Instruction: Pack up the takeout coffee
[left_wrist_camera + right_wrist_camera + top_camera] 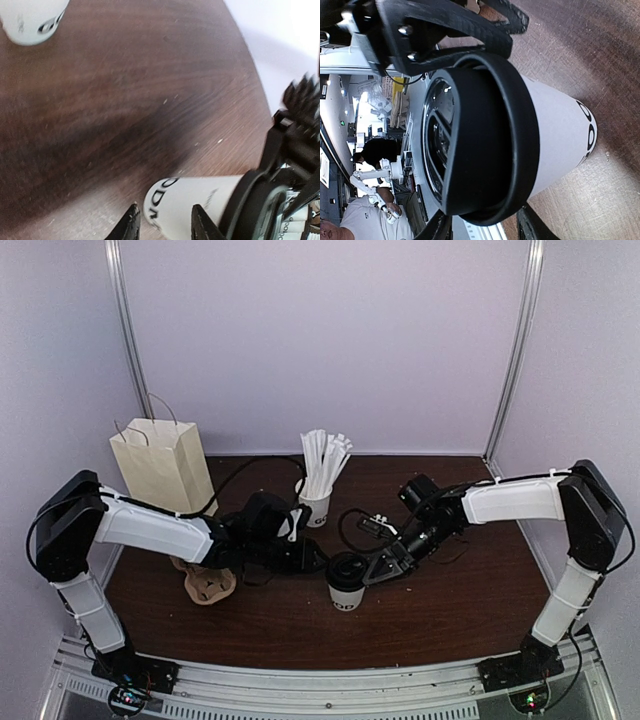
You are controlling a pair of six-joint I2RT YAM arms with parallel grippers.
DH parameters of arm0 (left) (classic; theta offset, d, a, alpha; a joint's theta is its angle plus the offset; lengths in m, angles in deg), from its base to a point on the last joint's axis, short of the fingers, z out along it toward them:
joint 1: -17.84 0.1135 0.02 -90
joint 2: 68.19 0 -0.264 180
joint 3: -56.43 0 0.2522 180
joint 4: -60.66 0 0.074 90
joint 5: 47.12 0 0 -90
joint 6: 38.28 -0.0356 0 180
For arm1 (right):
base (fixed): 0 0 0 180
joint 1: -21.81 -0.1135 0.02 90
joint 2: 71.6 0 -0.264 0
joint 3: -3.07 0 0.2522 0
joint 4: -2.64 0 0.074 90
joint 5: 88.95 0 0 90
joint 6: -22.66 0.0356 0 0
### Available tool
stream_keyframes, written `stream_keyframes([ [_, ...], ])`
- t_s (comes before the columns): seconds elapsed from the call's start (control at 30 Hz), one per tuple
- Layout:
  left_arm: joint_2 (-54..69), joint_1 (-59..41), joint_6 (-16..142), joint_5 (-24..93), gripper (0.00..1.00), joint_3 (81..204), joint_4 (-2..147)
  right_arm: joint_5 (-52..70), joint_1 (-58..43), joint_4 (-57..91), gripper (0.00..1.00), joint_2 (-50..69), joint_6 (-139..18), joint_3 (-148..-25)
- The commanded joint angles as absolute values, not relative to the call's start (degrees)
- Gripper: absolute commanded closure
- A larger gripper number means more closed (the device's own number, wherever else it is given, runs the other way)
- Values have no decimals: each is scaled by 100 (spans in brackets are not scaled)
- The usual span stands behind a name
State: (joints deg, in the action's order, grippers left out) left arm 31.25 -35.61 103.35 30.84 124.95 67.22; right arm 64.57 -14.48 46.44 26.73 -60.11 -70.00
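Centrally in the overhead view, the white paper cup [346,596] stands upright on the table [450,610], long axis vertical, with the black lid [347,567] on top. Just left, the left gripper [308,556] has its jaws partly open. The right gripper [381,568] straddles the lid's rim; whether it grips is unclear.

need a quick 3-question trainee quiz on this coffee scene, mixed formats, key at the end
1. True or false: the black lid sits on the coffee cup.
2. In the top view, the paper bag stands: A back left; B front right; C between the arm bases.
3. Short answer: are the fingers of the left claw apart or together?

Key: 1 true; 2 A; 3 apart.
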Motion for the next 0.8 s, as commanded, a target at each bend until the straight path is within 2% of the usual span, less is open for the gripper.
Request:
stream_keyframes([
  [0.0,3101,-3577,10514,3094,65,12165,6680,5731,-1478,5019,57,2949,-6316,-7128],
  [0.3,2909,-3584,10517,3297,66,11925,6683,4829,-1475,5499,56,3435,-6529,-7334],
  [0.43,2648,-3584,10290,3449,66,12006,6832,4835,-1460,5693,56,3649,-6633,-7568],
  [0.6,2010,-3587,10174,3744,55,11626,6267,4938,-1458,5809,56,3521,-6660,-7754],
  [0.77,2017,-3587,10078,3453,53,11708,5951,4921,-1389,5895,55,3463,-6886,-7820],
])
